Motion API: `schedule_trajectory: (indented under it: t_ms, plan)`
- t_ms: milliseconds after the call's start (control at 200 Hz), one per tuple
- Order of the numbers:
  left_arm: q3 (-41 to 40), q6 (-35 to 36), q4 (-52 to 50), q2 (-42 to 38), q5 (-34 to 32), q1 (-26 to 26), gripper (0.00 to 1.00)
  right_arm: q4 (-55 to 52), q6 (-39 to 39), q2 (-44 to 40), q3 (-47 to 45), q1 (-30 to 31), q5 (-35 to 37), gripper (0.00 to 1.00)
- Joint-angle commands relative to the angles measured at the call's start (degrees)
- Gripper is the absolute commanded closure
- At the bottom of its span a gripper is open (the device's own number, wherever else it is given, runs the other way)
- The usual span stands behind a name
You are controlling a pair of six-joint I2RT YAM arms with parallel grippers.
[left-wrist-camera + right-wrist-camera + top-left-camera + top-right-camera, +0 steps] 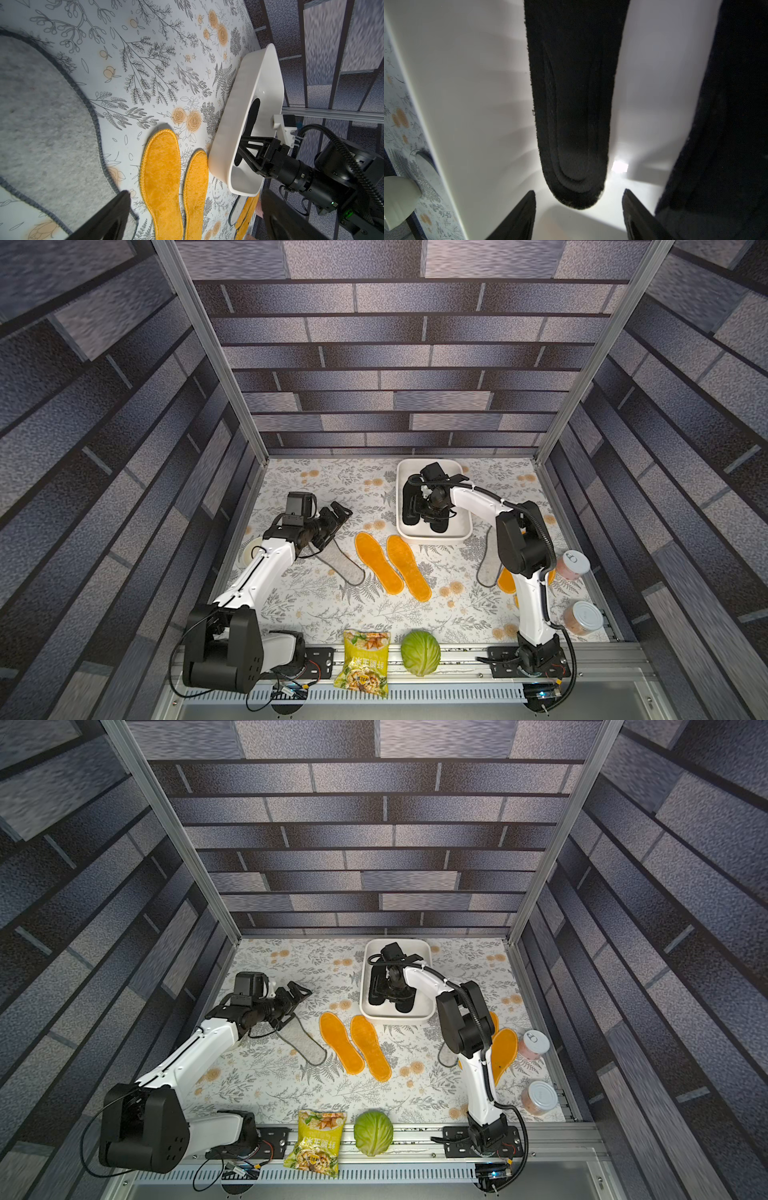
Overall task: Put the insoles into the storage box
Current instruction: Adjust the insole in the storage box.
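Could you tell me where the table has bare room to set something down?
Bare cloth: the far left corner beyond the left gripper, and the near strip between the orange insoles and the snack bag and cabbage. Crowded: under the right arm, from the storage box to the jars.

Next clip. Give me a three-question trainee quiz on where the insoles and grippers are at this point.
1. True or false: both black insoles lie in the box.
2. The two insoles lying abreast just outside the box are: A grey, B orange, C black.
3. Fill in: the left gripper is ___ and holds nothing.
Key: 1 true; 2 B; 3 open.
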Motion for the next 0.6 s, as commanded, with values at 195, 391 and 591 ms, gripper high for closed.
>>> schedule_trajectory:
  t_ms: [195,391,591]
  plan:
    - [-0.8,0.7,-0.6,-1.4,0.6,0.7,0.00,-0.4,0.6,0.9,-1.4,-0.2,4.4,0.33]
    - [-1.0,0.8,-1.0,-1.9,0.6,1.1,0.00,-1.0,0.5,1.5,-1.7,-0.6,5.8,0.32]
    - [-1.2,0.8,-1.0,-2.1,0.6,1.3,0.00,-1.8,0.0,1.8,-1.6,-1.0,7.2,0.32]
